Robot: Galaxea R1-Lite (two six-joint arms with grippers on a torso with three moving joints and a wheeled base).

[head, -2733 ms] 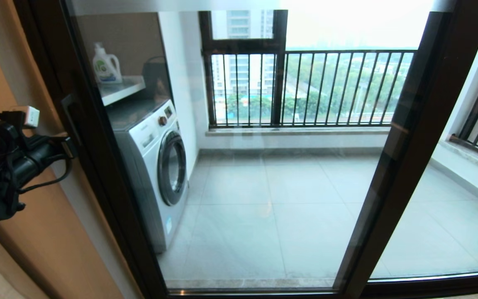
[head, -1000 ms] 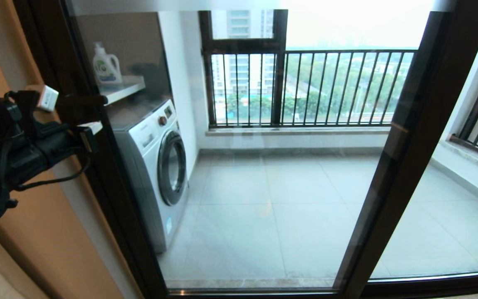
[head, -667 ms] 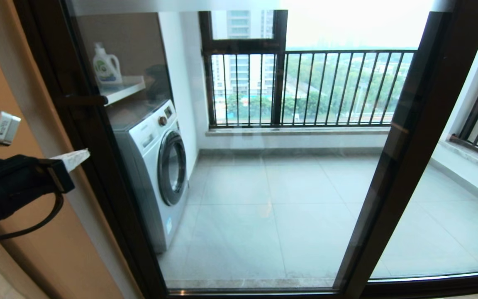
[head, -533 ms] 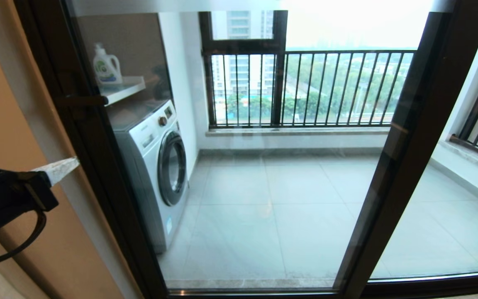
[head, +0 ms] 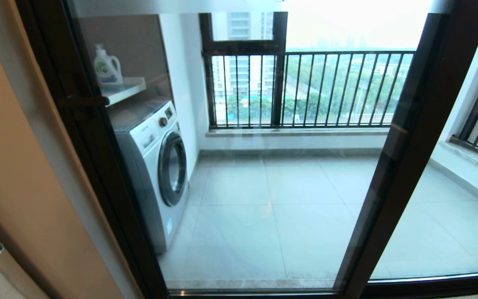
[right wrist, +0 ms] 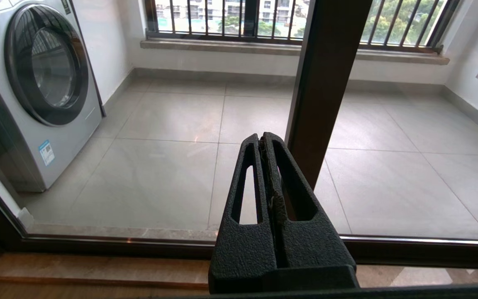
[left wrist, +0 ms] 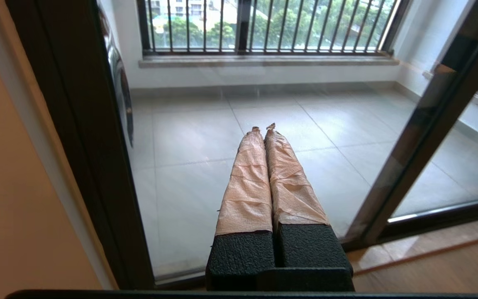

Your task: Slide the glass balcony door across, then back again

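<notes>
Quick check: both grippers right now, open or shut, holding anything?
Left gripper: shut, holding nothing, clear of the glass balcony door.
Right gripper: shut, holding nothing, parked low before the door.

Grey-tiled balcony floor, white washing machine, barred window.

The head camera looks forward and down from close range through the glass balcony door onto the balcony. Each wrist camera sits lower, behind its own closed fingers, facing the same way. All three share the tiled floor and far railing.
</notes>
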